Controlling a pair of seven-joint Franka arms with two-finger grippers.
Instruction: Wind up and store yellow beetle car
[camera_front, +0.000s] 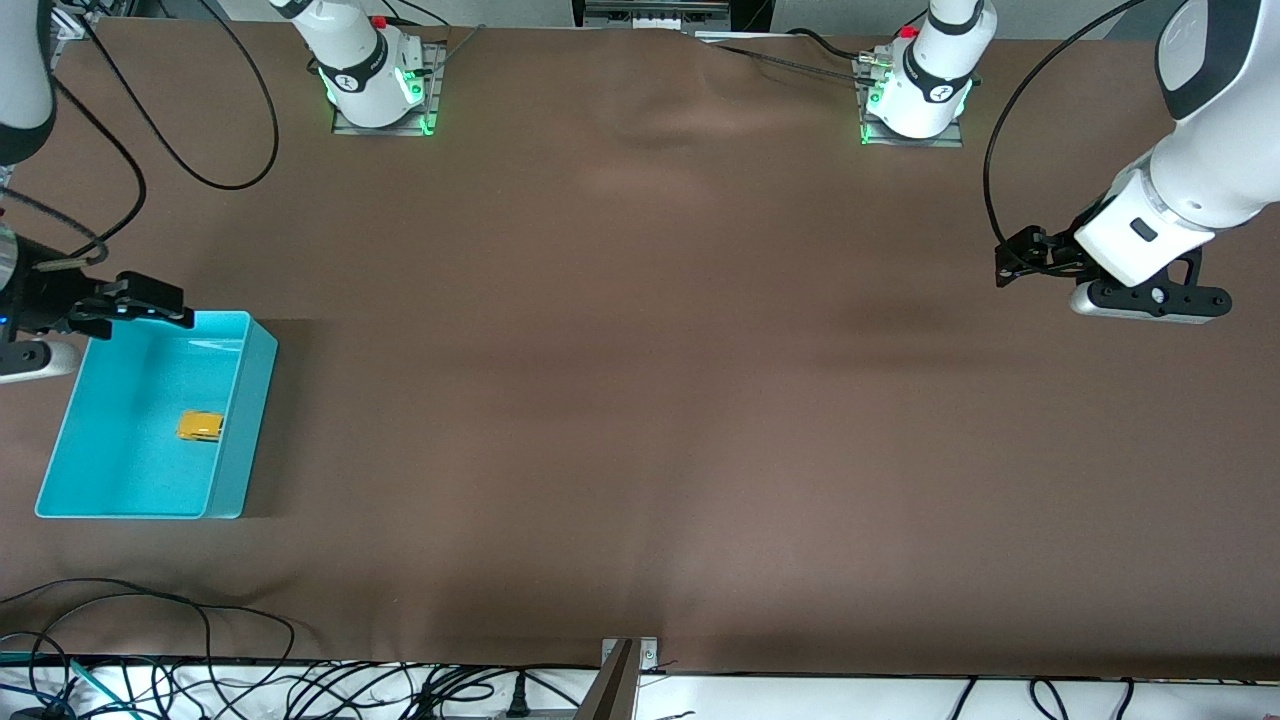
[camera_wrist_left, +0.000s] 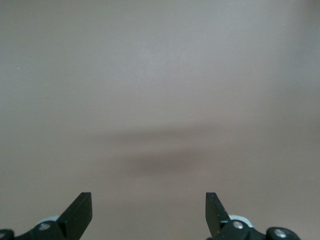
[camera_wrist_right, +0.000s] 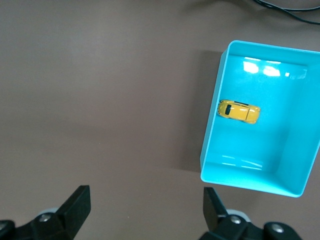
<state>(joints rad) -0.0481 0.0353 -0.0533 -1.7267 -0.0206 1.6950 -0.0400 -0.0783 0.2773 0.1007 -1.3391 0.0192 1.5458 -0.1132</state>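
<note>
Nearest the front camera, along the worktop's (camera_front: 640, 450) edge, a tangle of black cables (camera_front: 150, 680) lies off the brown cover. Farther in, toward the right arm's end, a turquoise bin (camera_front: 245, 420) sits on the worktop, and the yellow beetle car (camera_front: 200, 426) rests inside it on the bin floor, close against the wall that faces the middle of the worktop; in the right wrist view the car (camera_wrist_right: 239, 111) lies on its wheels, touching or almost touching that wall of the bin (camera_wrist_right: 300, 150). The right hand (camera_front: 150, 302) hangs over the bin's rim at the end farthest from the camera, its two fingers (camera_wrist_right: 77, 204) spread wide with nothing between them. At the left arm's end the left hand (camera_front: 1020, 255) hovers over bare brown worktop, well apart from the bin, its fingers (camera_wrist_left: 80, 210) also spread wide and empty, only its shadow below it. Farthest from the camera, the two arm bases (camera_front: 378, 85) stand along the worktop's edge, lit green.
</note>
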